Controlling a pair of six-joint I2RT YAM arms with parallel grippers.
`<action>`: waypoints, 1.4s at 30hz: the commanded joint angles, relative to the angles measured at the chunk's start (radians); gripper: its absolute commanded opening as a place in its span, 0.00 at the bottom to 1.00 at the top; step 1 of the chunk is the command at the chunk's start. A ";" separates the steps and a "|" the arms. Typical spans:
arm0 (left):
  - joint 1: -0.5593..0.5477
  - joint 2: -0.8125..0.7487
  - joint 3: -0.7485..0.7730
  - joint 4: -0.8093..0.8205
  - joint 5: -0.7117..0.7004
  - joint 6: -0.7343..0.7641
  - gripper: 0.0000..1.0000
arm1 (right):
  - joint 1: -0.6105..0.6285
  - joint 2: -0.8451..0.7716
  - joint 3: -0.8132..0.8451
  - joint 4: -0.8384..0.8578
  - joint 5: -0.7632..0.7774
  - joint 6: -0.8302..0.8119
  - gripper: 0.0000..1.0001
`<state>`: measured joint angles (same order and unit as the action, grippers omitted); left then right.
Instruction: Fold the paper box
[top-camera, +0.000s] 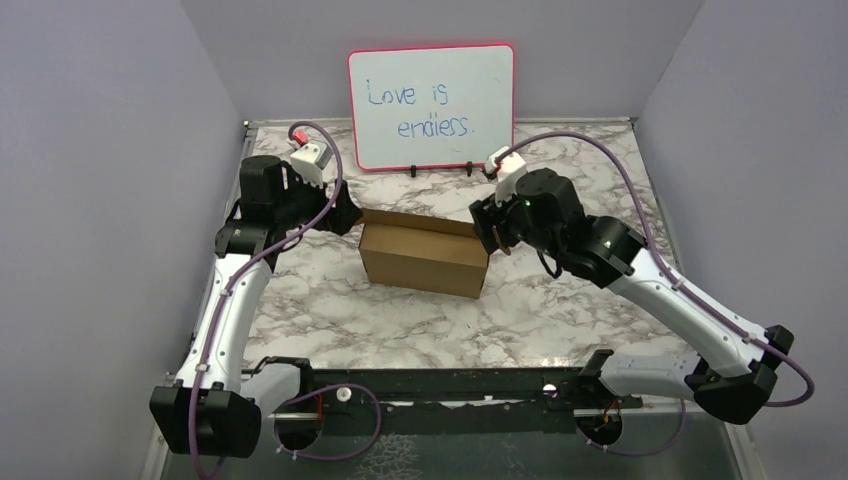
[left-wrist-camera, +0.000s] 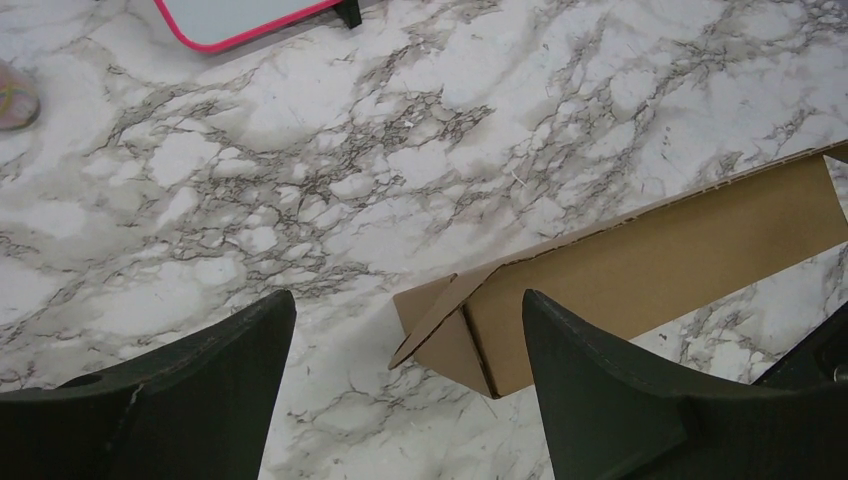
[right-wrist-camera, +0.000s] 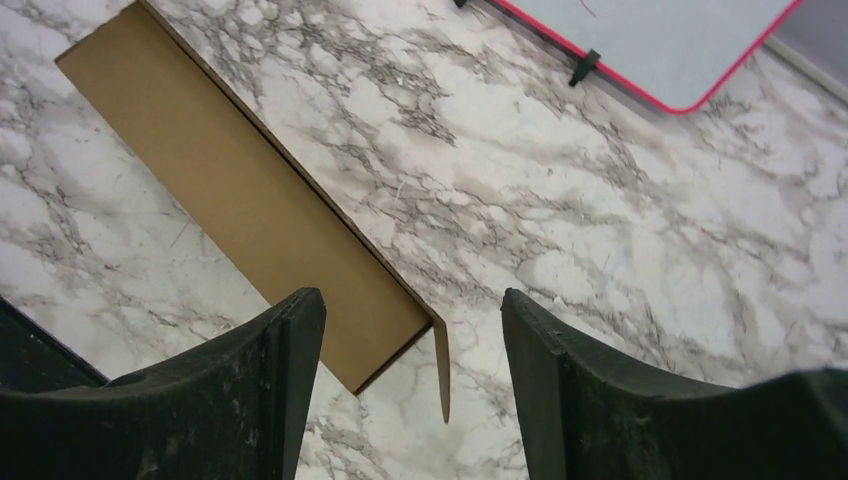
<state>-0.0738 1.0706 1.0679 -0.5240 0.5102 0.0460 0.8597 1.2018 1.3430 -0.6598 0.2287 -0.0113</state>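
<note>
Marble table (top-camera: 330, 300): paper box (top-camera: 425, 262) stands mid-table in front of the whiteboard (top-camera: 432, 95), between both arms. Body looks formed, walls up. End flap (left-wrist-camera: 430, 320) sticks out loose and probably needs tucking, and the right end looks the same. Left gripper (left-wrist-camera: 408, 300) has its jaws wide and empty over the left end. Right gripper (right-wrist-camera: 412, 297) is also wide and empty.

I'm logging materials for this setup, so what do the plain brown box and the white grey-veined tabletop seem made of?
Plain brown box: likely corrugated cardboard, matte and unprinted; the left wrist view seems to show fluting along its cut edge. White grey-veined tabletop: smooth marble-look surface; the veining alone cannot tell real stone from printed laminate.
</note>
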 joint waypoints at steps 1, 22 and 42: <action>-0.004 0.012 0.004 0.005 0.060 0.006 0.83 | -0.001 -0.067 -0.061 -0.059 0.139 0.145 0.69; -0.015 0.065 -0.014 -0.010 0.178 -0.025 0.48 | -0.001 -0.032 -0.205 0.008 0.166 0.179 0.25; -0.027 -0.014 -0.051 -0.017 0.069 -0.203 0.27 | -0.013 0.116 -0.107 0.132 0.247 -0.082 0.07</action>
<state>-0.0940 1.1095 1.0256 -0.5423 0.6395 -0.0906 0.8558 1.2716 1.1816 -0.5884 0.4313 -0.0067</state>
